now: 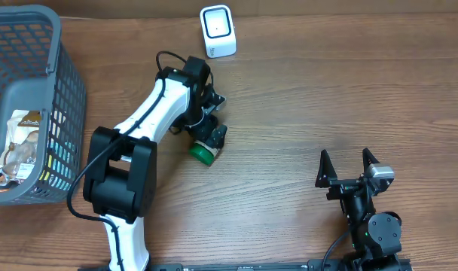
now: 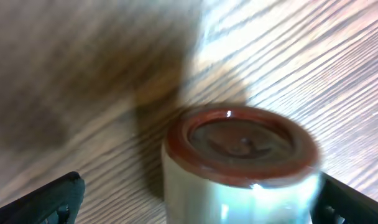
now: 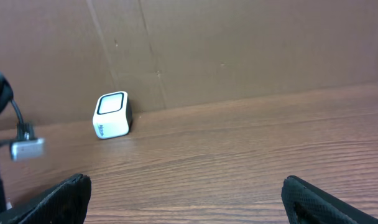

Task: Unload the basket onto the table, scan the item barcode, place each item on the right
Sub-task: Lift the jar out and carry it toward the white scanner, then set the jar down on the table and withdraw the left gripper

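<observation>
Green-capped from overhead, the jar (image 1: 205, 150) lies on the bench (image 1: 304, 98) beneath our left gripper (image 2: 204, 196); only the left wrist view shows its reddish end between released, spread fingers (image 2: 52, 199). Our right gripper (image 1: 348, 162) gapes empty. Grey basket (image 1: 67, 90) holds packets (image 1: 19, 143).

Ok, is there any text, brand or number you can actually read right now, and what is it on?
No text is legible in any view.
On the white cube-shaped barcode scanner: a small dark marking low on its side, too small to read.
On the printed pouch in the grey mesh plastic basket: printing is there, but blurred.
On the small round container with a reddish-brown end: no label or barcode in view.
</observation>
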Robot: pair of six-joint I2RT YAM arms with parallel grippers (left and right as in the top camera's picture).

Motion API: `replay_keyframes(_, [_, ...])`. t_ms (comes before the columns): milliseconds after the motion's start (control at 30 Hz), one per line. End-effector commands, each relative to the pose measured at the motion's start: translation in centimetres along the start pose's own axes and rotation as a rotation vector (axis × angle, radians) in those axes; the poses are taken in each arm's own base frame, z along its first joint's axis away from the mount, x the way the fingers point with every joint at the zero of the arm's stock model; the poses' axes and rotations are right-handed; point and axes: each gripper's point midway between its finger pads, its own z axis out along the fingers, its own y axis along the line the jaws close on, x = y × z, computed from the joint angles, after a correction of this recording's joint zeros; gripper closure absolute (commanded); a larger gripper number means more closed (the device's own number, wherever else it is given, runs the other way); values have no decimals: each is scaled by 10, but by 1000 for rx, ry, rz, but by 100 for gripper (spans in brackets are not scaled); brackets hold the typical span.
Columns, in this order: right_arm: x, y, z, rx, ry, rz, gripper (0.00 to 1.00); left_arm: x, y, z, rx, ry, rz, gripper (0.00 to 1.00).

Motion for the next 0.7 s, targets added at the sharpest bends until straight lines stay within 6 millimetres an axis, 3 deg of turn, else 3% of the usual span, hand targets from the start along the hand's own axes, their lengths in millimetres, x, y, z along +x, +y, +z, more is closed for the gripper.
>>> replay_keyframes(0, [3, -3, 1, 15, 1, 4, 0, -27, -2, -25, -6, -74, 9, 0])
replay_keyframes(433, [3, -3, 1, 15, 2, 4, 0, -79, -7, -131, -35, -292, -128, 0])
replay_keyframes(567, [3, -3, 1, 15, 2, 4, 0, -80, -7, -159, -39, -325, -155, 0])
replay_keyframes(667, [3, -3, 1, 15, 2, 4, 0, -73, 3, -190, -53, -357, -187, 0])
